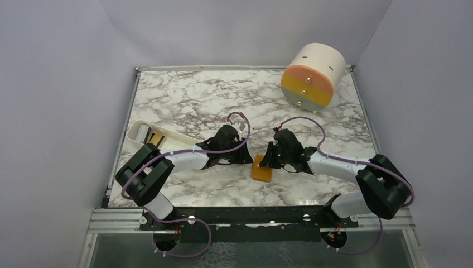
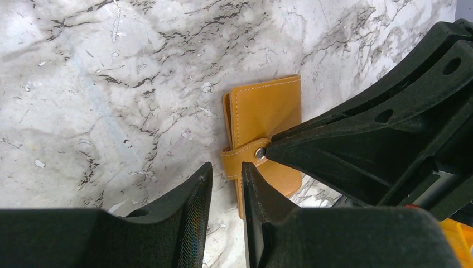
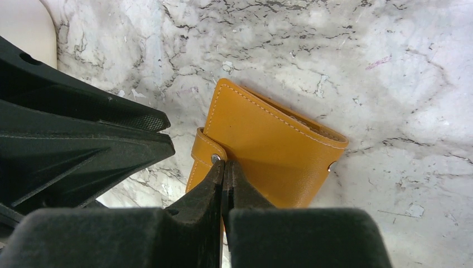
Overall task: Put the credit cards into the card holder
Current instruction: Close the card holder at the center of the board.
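Tan leather look on glossy marble

The card holder [image 3: 268, 151] looks like smooth tan leather (or a decent fake) with a soft sheen, pale stitching round the edges and a shiny metal snap stud [image 3: 215, 158]. The table [image 1: 189, 100] is polished-looking white marble with grey veins, slightly speckled up close. The left gripper [image 2: 226, 173] and right gripper [image 3: 224, 167] are matt black plastic, and the left one's pads [image 2: 196, 206] have a fine grid texture.

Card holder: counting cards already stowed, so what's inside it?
The card holder lies folded shut; only its tan cover and snap strap show. Whatever it holds is covered.
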{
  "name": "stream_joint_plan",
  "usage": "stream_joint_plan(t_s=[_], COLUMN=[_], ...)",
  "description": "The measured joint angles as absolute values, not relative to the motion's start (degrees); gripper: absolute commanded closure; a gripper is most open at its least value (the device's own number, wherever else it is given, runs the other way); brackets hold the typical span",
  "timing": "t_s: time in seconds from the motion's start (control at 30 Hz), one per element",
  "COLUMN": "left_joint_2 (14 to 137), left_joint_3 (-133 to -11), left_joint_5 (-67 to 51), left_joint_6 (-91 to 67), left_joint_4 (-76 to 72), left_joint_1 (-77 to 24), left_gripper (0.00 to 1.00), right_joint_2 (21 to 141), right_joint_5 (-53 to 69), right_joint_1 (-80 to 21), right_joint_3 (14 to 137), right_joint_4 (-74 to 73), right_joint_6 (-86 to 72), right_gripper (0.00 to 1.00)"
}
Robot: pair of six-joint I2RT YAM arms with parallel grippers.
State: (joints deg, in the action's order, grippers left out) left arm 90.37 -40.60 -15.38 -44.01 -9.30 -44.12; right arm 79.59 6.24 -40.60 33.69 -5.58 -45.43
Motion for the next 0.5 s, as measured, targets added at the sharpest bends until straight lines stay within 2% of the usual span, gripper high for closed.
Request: stream_joint_plan(t_s=[0.5], left_joint_2=[90.4], left_joint_3=[-40.8], left_joint_5=[-15.6], left_joint_6=[-44.0], left_joint_4=[-9.3], left_joint_1=[-44.9], left_gripper=[0.72], right_joint_2=[77.3], right_joint_5=[5.6], right_joint_1=[-40.6], right_joint_3=[33.7], right_joint_4=[-7.1], right_joint_6=[-45.3], right_gripper=[0.99])
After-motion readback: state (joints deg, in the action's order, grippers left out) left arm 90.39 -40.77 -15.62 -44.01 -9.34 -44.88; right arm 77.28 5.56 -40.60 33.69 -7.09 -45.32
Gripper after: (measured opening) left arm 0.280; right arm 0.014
